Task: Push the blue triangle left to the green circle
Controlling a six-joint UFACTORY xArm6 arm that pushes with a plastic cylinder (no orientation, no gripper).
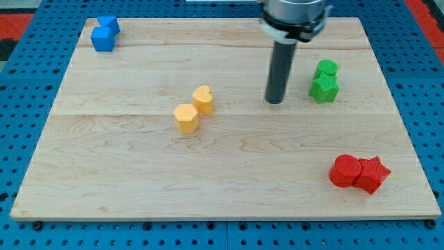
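Two blue blocks touch at the board's top left corner: a small blue triangle (109,25) behind and a blue cube (102,39) in front. At the view's right, a green circle (327,68) sits just behind a green star (324,89), touching it. My tip (275,101) rests on the board just left of the green pair, a short gap from the star. It is far to the right of the blue blocks and touches no block.
A yellow heart (202,99) and a yellow hexagon (186,117) sit together at mid-board, left of my tip. A red cylinder (345,171) and a red star (372,173) touch at the bottom right. The wooden board (125,167) lies on a blue pegboard.
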